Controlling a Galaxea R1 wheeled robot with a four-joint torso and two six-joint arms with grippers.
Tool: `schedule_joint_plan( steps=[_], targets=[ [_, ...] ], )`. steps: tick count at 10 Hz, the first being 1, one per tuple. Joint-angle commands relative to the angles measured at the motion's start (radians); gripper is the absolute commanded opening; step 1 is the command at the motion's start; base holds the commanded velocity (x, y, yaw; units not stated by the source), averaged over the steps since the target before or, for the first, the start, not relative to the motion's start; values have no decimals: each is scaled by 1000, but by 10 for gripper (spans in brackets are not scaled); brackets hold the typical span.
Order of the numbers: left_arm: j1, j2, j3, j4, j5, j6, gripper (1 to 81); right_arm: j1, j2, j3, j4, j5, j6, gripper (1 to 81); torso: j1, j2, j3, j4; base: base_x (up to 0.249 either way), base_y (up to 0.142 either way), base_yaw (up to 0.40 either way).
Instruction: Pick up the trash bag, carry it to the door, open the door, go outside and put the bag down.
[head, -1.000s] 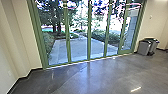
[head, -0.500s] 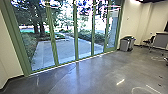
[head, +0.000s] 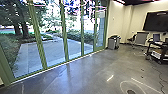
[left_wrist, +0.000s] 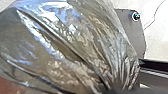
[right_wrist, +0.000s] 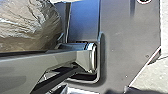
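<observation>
Left gripper (left_wrist: 117, 87) has its fingers clamped on the bunched-up trash bag (left_wrist: 62, 45); honestly can't tell with the right gripper. Green-framed glass panels (head: 63, 37) up ahead.

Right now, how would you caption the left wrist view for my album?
A shiny, see-through trash bag up close, its creased plastic gathered tight, with the robot's own grey plate behind.

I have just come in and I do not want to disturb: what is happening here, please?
The robot is holding the trash bag, its plastic gathered tightly at the left gripper. It is indoors; ahead and to its left stand green-framed glass panels, with paving beyond them. The bag is not yet outside or put down.
</observation>
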Motion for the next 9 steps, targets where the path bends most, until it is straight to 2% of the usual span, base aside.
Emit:
schedule_joint_plan(
  steps=[1, 4, 9],
  targets=[
    [-63, 2, 2, -2, 65, 7, 10, 48, 19, 9, -8, -62, -7, 811, 0, 0, 0, 0, 0, 0, -243],
    [-61, 2, 2, -2, 65, 9, 10, 48, 19, 9, -9, -62, -7, 811, 0, 0, 0, 0, 0, 0, -102],
    [-61, 2, 3, -2, 65, 9, 10, 50, 17, 9, -8, -62, -7, 811, 0, 0, 0, 0, 0, 0, 0]
  ],
)
